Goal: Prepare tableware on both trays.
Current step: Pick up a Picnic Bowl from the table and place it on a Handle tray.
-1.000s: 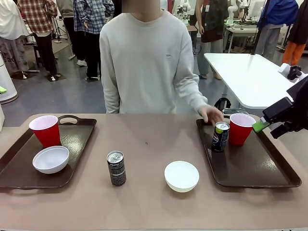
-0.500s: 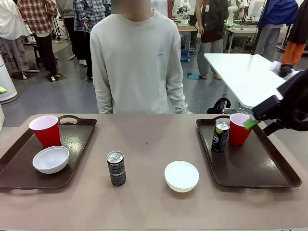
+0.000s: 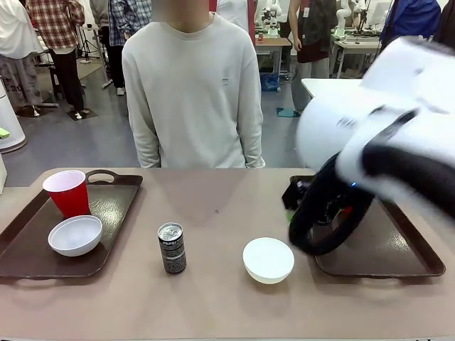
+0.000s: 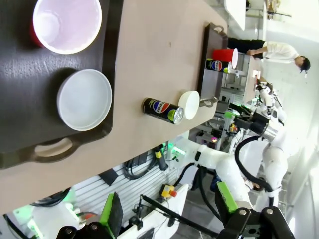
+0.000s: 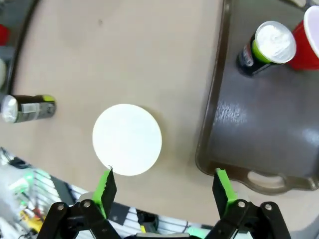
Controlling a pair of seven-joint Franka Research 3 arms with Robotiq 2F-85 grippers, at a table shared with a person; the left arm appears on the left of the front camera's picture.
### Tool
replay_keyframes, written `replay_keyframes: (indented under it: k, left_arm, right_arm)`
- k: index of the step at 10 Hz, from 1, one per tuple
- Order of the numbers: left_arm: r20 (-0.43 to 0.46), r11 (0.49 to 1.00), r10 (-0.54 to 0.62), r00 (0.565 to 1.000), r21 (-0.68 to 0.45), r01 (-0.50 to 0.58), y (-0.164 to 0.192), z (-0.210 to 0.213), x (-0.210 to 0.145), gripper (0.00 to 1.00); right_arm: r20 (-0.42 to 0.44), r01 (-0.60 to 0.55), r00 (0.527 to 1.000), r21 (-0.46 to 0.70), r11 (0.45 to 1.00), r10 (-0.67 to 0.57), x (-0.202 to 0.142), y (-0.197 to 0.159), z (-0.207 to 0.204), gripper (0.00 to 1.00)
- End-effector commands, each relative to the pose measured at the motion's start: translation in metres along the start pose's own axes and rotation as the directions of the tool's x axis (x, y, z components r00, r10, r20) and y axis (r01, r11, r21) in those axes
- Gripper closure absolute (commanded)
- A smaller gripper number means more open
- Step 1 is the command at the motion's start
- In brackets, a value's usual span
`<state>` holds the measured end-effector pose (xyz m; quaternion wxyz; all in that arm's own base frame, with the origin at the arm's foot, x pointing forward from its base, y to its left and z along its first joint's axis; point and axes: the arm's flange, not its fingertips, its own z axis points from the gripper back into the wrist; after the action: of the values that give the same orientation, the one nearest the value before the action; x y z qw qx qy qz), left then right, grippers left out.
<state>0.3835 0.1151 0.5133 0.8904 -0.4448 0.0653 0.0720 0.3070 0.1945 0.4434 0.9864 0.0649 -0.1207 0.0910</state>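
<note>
1. Mid-bench, between left tray [image 3: 114, 213] and right tray [image 5: 239, 124]: white bowl [image 3: 268, 259] and can [image 3: 171, 247], seemingly each owed to a tray.
2. Right claw [image 5: 163, 196] hovers above the bowl, jaws spread, empty; right tray's near-left corner just beside.
3. Left claw [image 4: 169, 211] spread, empty, high up, off to the side of left tray, which already holds red cup [image 4: 67, 22] and second bowl [image 4: 84, 99].

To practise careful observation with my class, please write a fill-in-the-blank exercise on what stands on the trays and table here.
The left tray holds a red cup and a white ____. Between the trays, a loose bowl and a dark ____ stand on the tabletop. The right gripper has its jaws ____.
Missing words: bowl, can, open.
</note>
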Motion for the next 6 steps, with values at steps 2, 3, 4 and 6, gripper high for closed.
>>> replay_keyframes:
  k: [2,3,4,6]
  left_arm:
    - [-0.006,1.000,0.017,1.000,0.005,-0.017,-0.001,0.001,-0.002,0.02]
    - [-0.006,1.000,0.017,1.000,0.005,-0.017,-0.001,0.001,-0.002,0.02]
    - [-0.006,1.000,0.017,1.000,0.005,-0.017,-0.001,0.001,-0.002,0.02]
    - [-0.006,1.000,0.017,1.000,0.005,-0.017,-0.001,0.001,-0.002,0.02]
  right_arm:
    - [-0.181,-0.044,0.983,-0.034,0.998,0.037,0.001,0.003,-0.029,0.00]
    - [-0.038,-0.003,0.999,-0.035,0.999,0.002,-0.005,0.011,-0.019,0.00]
    - [-0.038,-0.003,0.999,-0.035,0.999,0.002,-0.005,0.011,-0.019,0.00]
    - [-0.082,-0.013,0.997,-0.047,0.999,0.009,-0.007,0.011,-0.029,0.00]
